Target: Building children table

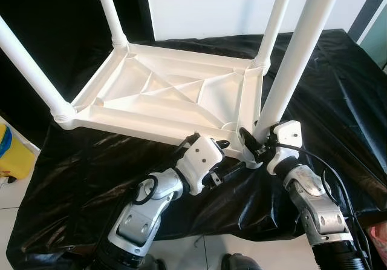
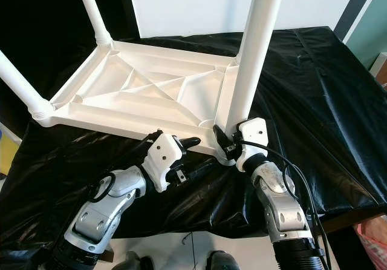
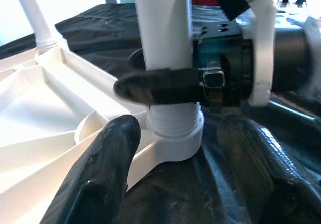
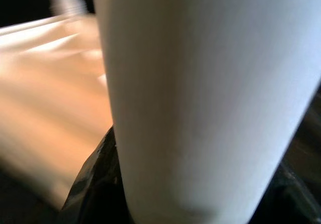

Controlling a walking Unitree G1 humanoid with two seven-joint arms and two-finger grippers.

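Note:
A white plastic children's table point(image 1: 169, 94) lies upside down on a black sheet, with its legs pointing up. My right gripper point(image 1: 254, 140) is shut on the near right leg point(image 1: 296, 58), just above its threaded socket point(image 3: 175, 138). In the right wrist view that leg point(image 4: 200, 83) is pressed between the dark fingers point(image 4: 93, 184). My left gripper point(image 1: 228, 157) is open at the table's near edge, just left of the same socket. Its two fingertips point(image 3: 100, 174) stand wide apart on either side of the leg's base and hold nothing.
The black plastic sheet point(image 1: 326, 82) covers the whole work surface and hangs over its front edge. A yellow object point(image 1: 12, 152) stands on the white floor at the far left. Something pink point(image 1: 378, 233) lies at the lower right. The other legs rise at the table's far corners and near left corner.

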